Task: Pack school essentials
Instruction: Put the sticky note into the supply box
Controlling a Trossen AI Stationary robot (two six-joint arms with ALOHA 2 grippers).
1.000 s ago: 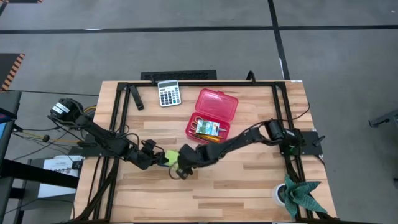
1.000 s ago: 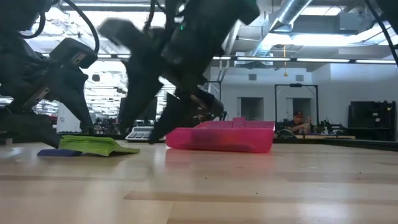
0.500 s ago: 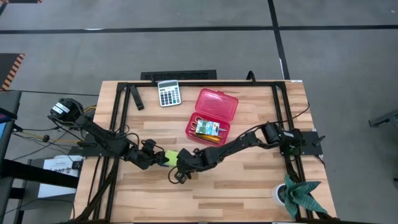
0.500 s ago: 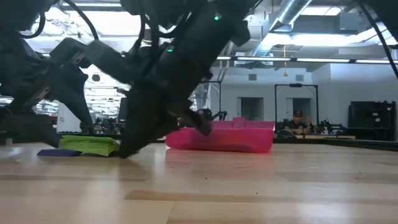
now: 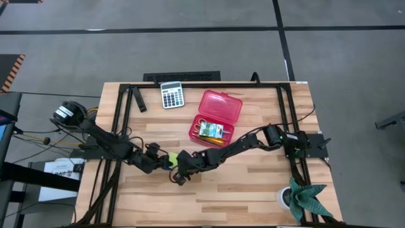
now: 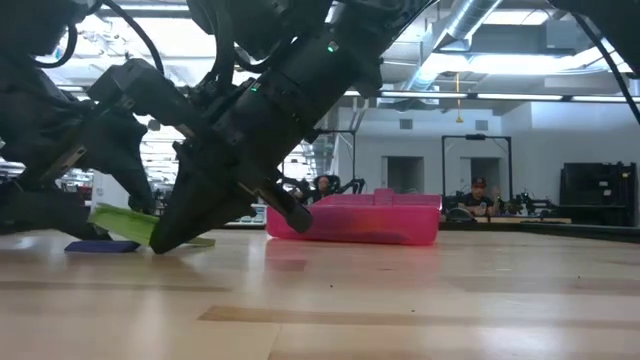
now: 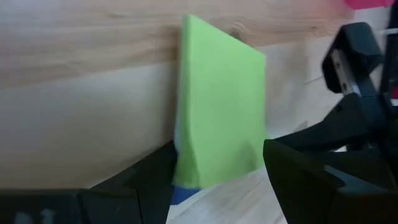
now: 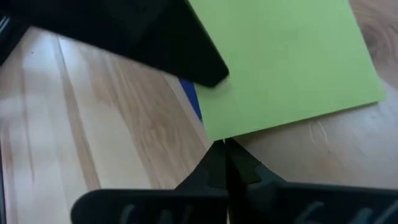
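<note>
The lime-green sticky-note pad (image 5: 170,158) sits left of the table's middle, tipped, with one edge raised (image 6: 105,214) over a flat blue piece (image 6: 100,245). My left gripper (image 7: 217,171) is open, its fingers on either side of the pad. My right gripper (image 8: 224,149) is shut, its tips down on the table at the pad's edge. The red case (image 5: 215,117) lies open farther back, holding the small green-blue carton (image 5: 211,131) and other stationery. My left gripper has one finger (image 7: 155,177) close along each side of the pad, and I cannot tell whether they touch it. My right gripper meets the pad's lower edge (image 8: 214,135) with its shut fingertips. It slants down from the table's right side, tips on the wood. The pad leans up from there.
A grey-white calculator (image 5: 171,95) lies at the far edge, left of the case. A small potted plant (image 5: 304,199) stands at the near right corner. Black frame rails (image 5: 285,114) run along the table's sides. Bare wood (image 5: 240,190) stretches along the near side.
My right gripper has shut, gone down and moved toward the table's left until its tips reached the pad. The pad, flat on the table a second ago, now stands tipped with one edge raised.
</note>
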